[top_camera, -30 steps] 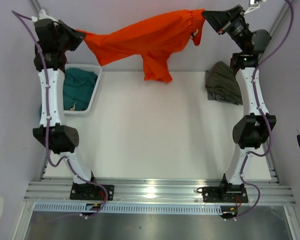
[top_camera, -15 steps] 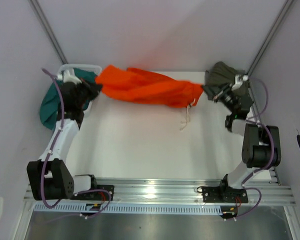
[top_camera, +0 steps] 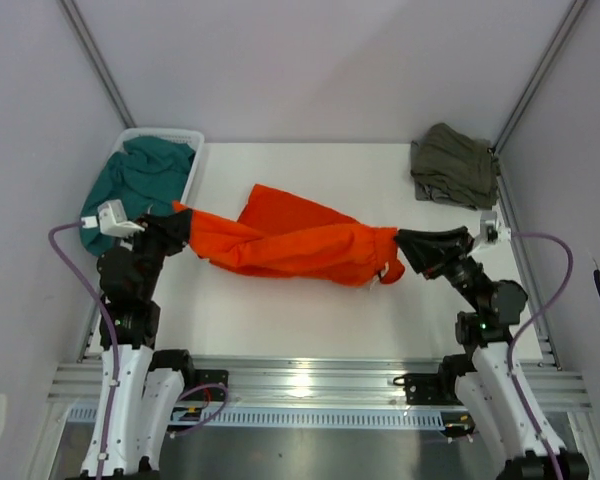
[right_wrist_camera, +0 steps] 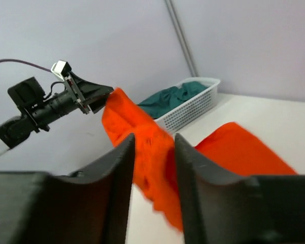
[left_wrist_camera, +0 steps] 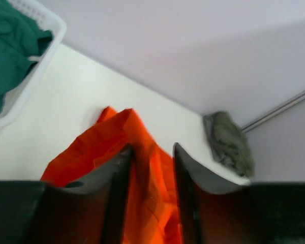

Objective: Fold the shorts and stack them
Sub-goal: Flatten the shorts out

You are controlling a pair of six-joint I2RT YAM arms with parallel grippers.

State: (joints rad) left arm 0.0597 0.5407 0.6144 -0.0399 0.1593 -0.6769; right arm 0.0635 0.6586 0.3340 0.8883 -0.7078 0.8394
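Observation:
The orange shorts [top_camera: 300, 240] lie crumpled across the middle of the table, stretched left to right between my two grippers. At the shorts' left end my left gripper [top_camera: 183, 228] has its jaws apart, and orange cloth [left_wrist_camera: 150, 173] runs loosely through the gap [left_wrist_camera: 152, 152]. My right gripper [top_camera: 405, 245] is at the waistband end, also open, with orange fabric [right_wrist_camera: 152, 152] bunched between its fingers [right_wrist_camera: 154, 142]. A white drawstring hangs near that end. Folded olive-green shorts [top_camera: 453, 165] sit at the back right corner.
A white basket [top_camera: 192, 170] at the back left holds a teal garment [top_camera: 140, 180], which spills over its left side. Purple walls close in the table on three sides. The metal rail with the arm bases runs along the near edge.
Both arms came down from high at the back toward the near side, lowering the orange shorts onto the table. Both grippers, shut on the cloth before, now stand with jaws parted.

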